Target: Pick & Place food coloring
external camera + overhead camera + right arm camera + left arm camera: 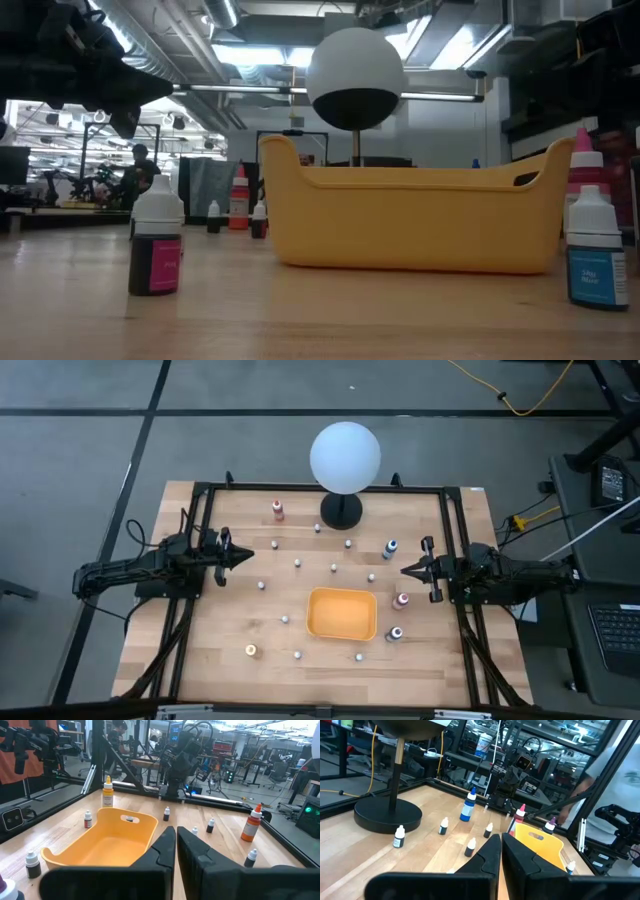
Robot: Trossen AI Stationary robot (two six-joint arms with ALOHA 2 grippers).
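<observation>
Behind the yellow tray [410,225], only the high view shows no person.

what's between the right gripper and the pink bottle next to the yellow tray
Nothing visible. The right gripper, shut, hovers high above bare wood, with the pink bottle a short way toward the table's front, beside the yellow tray. The blue bottle stands on the opposite side.

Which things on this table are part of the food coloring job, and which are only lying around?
For the job:
food coloring bottles
yellow tray
left gripper, shut
right gripper, shut

Lying about:
globe lamp
</observation>
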